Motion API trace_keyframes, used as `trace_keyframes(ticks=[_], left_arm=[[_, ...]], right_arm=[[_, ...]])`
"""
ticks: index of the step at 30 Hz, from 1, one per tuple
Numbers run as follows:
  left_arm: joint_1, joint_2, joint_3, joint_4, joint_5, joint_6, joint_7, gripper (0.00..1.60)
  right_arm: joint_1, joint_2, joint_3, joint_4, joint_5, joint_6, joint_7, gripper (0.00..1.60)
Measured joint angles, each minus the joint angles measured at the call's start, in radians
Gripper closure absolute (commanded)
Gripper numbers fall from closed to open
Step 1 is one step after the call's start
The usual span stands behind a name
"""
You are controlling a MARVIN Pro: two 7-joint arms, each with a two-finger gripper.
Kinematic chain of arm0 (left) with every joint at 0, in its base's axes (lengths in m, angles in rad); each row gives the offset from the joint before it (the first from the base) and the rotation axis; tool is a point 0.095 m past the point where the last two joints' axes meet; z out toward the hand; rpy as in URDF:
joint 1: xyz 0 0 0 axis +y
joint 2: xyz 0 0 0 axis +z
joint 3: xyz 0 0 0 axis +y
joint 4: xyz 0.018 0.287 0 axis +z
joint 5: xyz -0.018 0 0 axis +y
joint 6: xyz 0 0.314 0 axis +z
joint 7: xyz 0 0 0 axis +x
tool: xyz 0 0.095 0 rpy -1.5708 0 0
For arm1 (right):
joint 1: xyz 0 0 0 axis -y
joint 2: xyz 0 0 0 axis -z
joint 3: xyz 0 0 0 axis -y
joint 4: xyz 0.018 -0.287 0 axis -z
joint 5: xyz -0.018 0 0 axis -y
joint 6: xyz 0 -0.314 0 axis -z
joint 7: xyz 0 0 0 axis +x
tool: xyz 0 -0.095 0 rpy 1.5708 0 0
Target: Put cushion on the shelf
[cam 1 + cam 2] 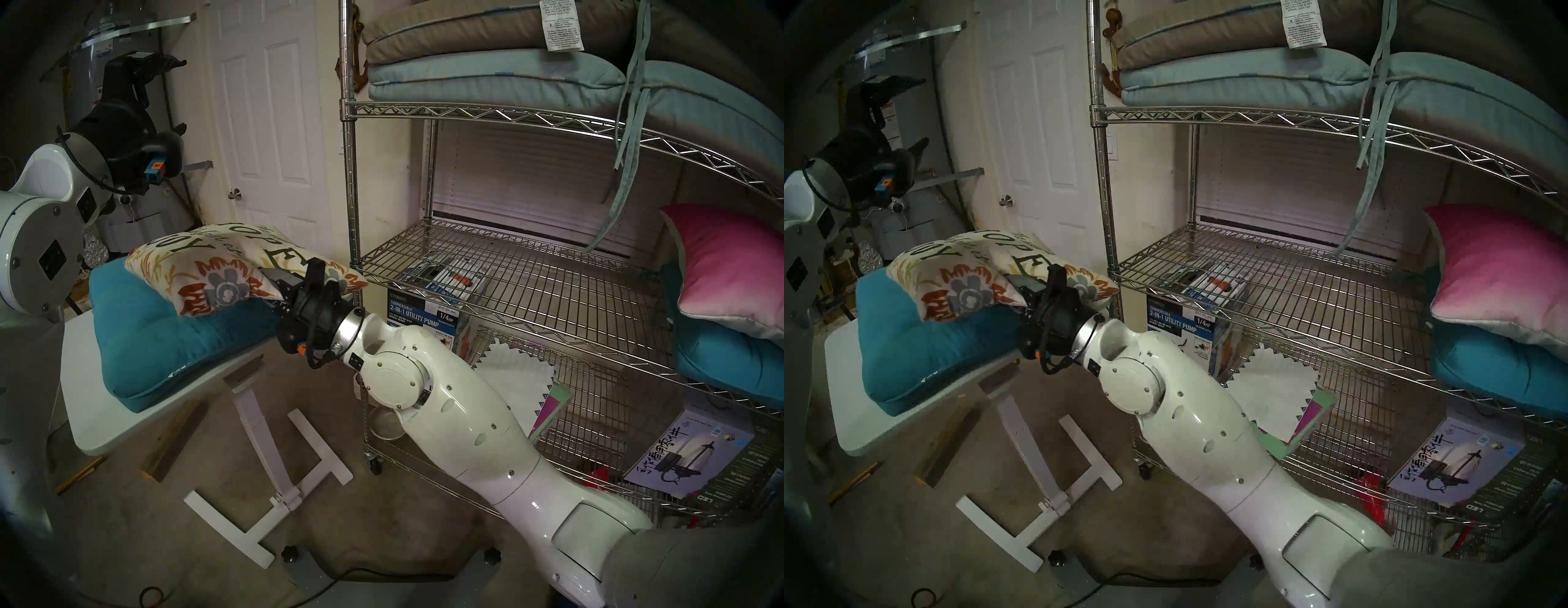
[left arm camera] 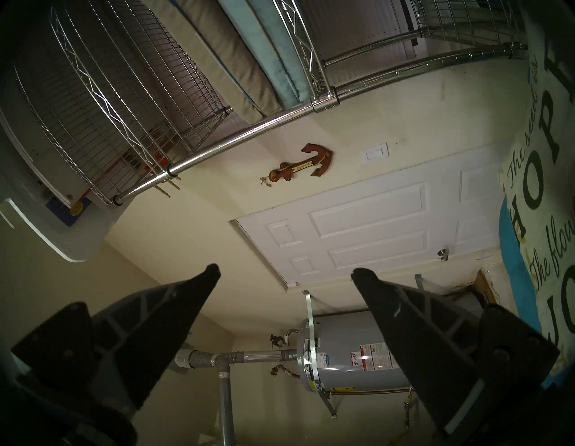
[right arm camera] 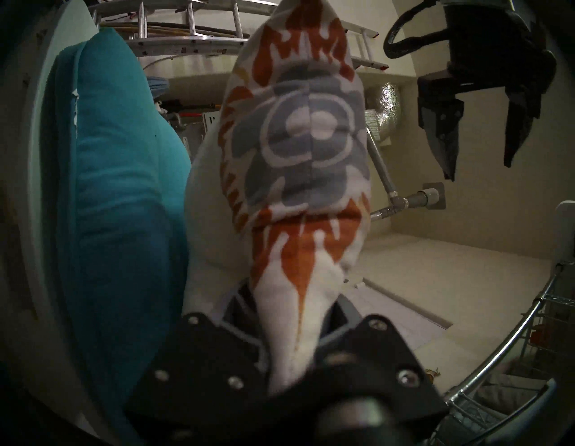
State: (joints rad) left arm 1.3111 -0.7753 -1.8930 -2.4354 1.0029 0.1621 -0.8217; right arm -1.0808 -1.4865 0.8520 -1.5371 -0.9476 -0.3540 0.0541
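Garage corner: white door (image 1: 271,110) behind, white table (image 1: 106,407) left, wire shelf (image 1: 509,271) right. Floral cushion (image 1: 203,271) lies on the teal cushion (image 1: 161,339), long axis left-right, one corner toward the shelf. Right gripper (image 1: 280,284) clamps its near edge; fabric bunches between the jaws. Left gripper (image 2: 284,274) raised, jaws wide, empty.

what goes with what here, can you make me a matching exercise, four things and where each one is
Things:
1. cushion
2. pink pillow
3. pump box
4. left gripper

Places or states:
A. under the middle tier of the shelf
B. open, holding nothing
C. pinched in the right gripper
D. on a teal cushion at the shelf's right end

Pairs: 1-C, 2-D, 3-A, 4-B
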Motion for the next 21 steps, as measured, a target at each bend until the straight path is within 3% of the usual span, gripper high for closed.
trace_keyframes(ticks=[21], left_arm=[[0.0, 0.0, 0.0, 0.0, 0.0, 0.0, 0.0, 0.0]], right_arm=[[0.021, 0.092, 0.1, -0.029, 0.02, -0.015, 0.026, 1.6]])
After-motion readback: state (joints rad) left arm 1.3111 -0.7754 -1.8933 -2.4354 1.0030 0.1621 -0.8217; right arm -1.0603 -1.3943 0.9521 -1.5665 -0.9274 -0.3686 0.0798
